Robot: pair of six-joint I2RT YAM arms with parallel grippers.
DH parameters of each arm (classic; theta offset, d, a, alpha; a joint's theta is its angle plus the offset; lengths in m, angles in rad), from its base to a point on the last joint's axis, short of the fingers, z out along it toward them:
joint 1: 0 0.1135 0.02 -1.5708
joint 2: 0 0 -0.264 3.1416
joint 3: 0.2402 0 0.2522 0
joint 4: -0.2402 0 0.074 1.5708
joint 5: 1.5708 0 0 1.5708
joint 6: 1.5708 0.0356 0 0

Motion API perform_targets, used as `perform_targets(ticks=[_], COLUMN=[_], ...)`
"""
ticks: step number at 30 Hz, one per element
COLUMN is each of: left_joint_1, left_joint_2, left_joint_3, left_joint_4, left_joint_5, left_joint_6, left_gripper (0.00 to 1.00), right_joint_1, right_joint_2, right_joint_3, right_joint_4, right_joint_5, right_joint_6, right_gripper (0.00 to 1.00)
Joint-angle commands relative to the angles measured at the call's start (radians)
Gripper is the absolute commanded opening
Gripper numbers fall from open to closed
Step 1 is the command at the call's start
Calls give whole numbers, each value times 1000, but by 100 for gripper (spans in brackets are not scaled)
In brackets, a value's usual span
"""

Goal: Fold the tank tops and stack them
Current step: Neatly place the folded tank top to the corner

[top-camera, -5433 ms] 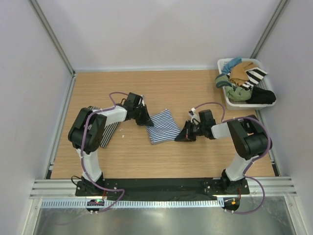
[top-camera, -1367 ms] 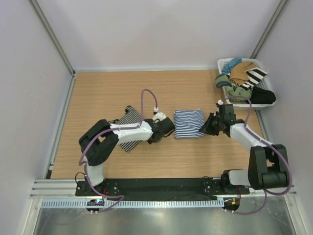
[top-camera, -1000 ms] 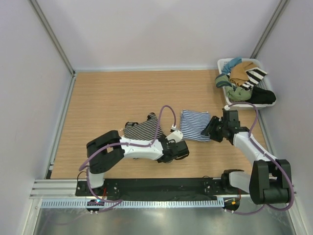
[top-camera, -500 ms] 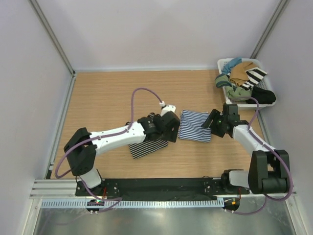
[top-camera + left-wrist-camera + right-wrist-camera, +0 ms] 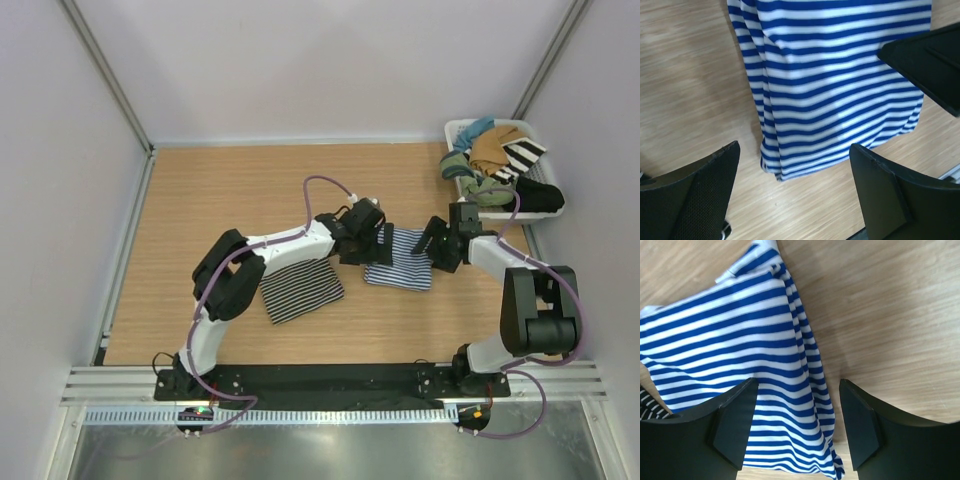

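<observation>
On the wooden desk [image 5: 220, 190], the folded blue-and-white top [image 5: 402, 260] is laid right of centre, with the black-and-white top [image 5: 300, 290] just beside it. The left gripper [image 5: 795, 146] and right gripper [image 5: 797, 382] are held wide open and empty over it.

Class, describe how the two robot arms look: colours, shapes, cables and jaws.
Both the left arm and right arm have white links between bulky black joint housings, each with a purple cable looping along it. The jaws are black, flat and wedge-shaped, one with a fine meshed face.
</observation>
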Motion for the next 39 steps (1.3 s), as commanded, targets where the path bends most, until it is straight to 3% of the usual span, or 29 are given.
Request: perform_targets(ticks=[1,10,14,19,23,28,30,31,39], left_joint_1=[50,88,91,91,91,90,91,90,90], left_joint_2=[35,133,185,230,251,242,231,221,97], left_joint_3=[32,43,74,92,89,94,94,97,83], left_joint_4=[72,121,129,140,138,137,128,121,75], left_joint_5=[95,150,184,202,199,178,159,145,95], left_joint_6=[-68,-131,-146,-166,-177,-168,-154,-148,-109], left_gripper=[90,81,65,59,43,20,3,0,0], right_joint_1=[-4,-43,-46,-47,-47,-47,-47,-47,-19], right_joint_2=[14,20,42,80,100,119,108,102,11], right_joint_3=[29,26,31,26,3,-21,-20,-18,6], right_joint_4=[43,65,75,91,124,170,177,175,157], right_joint_5=[7,13,3,-46,-86,-158,-166,-178,-321], right_joint_6=[-16,-2,1,-1,7,28,28,27,30], right_gripper=[72,67,59,54,51,24,10,4,1])
